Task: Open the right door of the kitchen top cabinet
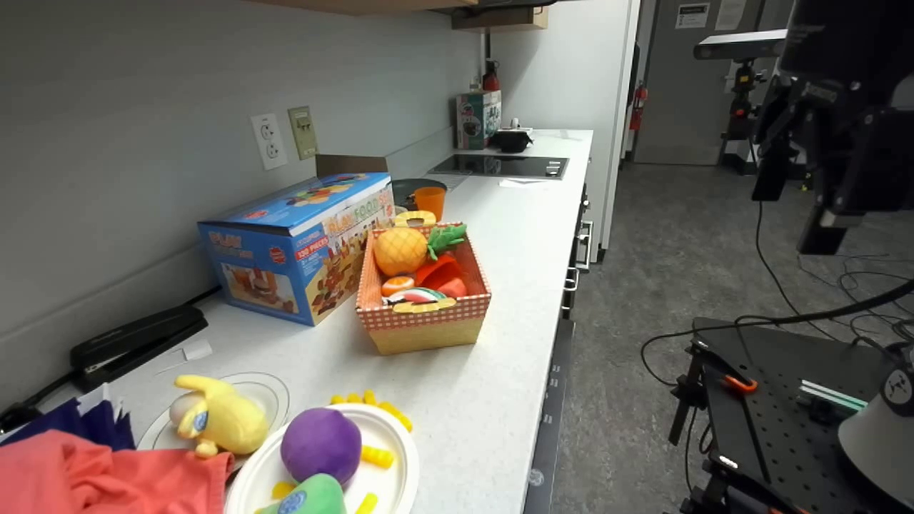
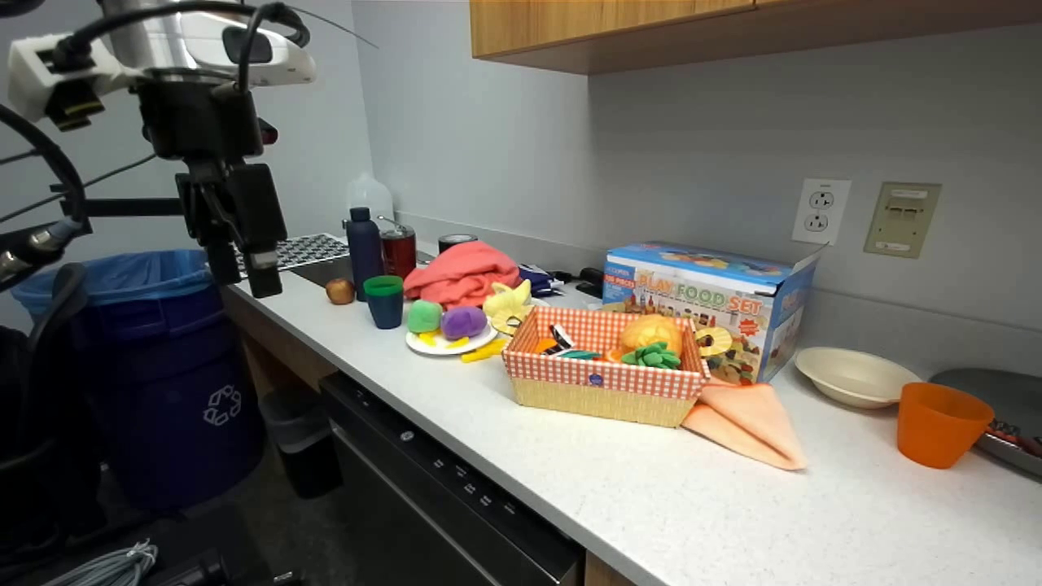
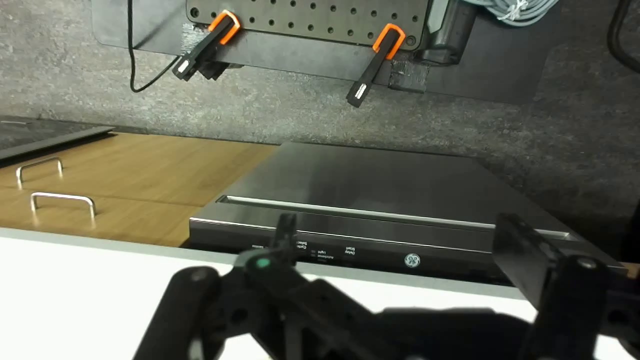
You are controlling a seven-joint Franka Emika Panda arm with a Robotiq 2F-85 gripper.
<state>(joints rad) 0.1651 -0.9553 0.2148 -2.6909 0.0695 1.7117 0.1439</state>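
The kitchen top cabinet shows only in part. In an exterior view its wood-coloured front strip and underside (image 2: 651,42) run along the top edge, with a door seam near the right. The visible strip of its front looks closed; the upper doors and any handles are out of view. Its underside also shows at the top of an exterior view (image 1: 357,6). My gripper (image 1: 794,214) is open and empty, pointing down, lower than the cabinet and well apart from it. It also shows in an exterior view (image 2: 242,273) and in the wrist view (image 3: 398,230), over the dishwasher front.
The white counter (image 2: 773,521) holds a checkered basket (image 2: 606,399), a play food box (image 2: 708,285), an orange cup (image 2: 940,423), a plate of toys (image 2: 446,346) and bottles (image 2: 365,252). A dishwasher (image 3: 370,180) is below. Clamps (image 3: 382,60) grip the robot's stand.
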